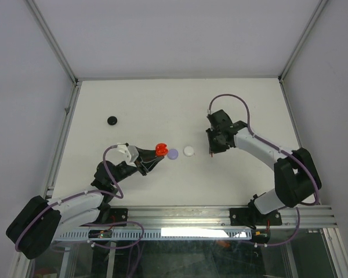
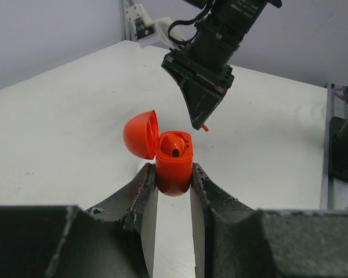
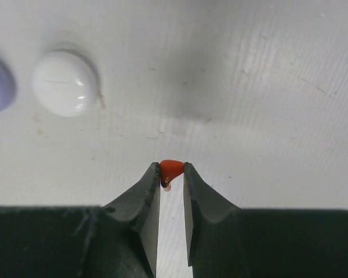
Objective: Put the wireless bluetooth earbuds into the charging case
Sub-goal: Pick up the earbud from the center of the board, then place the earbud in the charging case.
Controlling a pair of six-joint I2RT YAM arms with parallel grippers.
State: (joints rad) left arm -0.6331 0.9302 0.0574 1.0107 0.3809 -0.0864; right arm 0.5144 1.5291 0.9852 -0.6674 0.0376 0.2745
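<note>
The red charging case (image 2: 174,165) stands upright between my left gripper's (image 2: 174,174) fingers, which are shut on its lower body. Its rounded lid (image 2: 142,134) is swung open to the left, and a dark spot shows inside the opening. From above, the case (image 1: 160,149) is left of the table's middle. My right gripper (image 3: 171,172) is shut on a small red earbud (image 3: 171,169), just above the white tabletop. The left wrist view shows that gripper (image 2: 200,119) pointing down beyond the case, the earbud tip (image 2: 204,126) peeking out below it. It is apart from the case.
A purple disc (image 1: 173,154) lies right next to the case, with a white disc (image 1: 189,150) between it and the right gripper (image 1: 211,152). A black disc (image 1: 112,120) sits at the far left. Metal frame posts and rails border the white table (image 1: 162,104).
</note>
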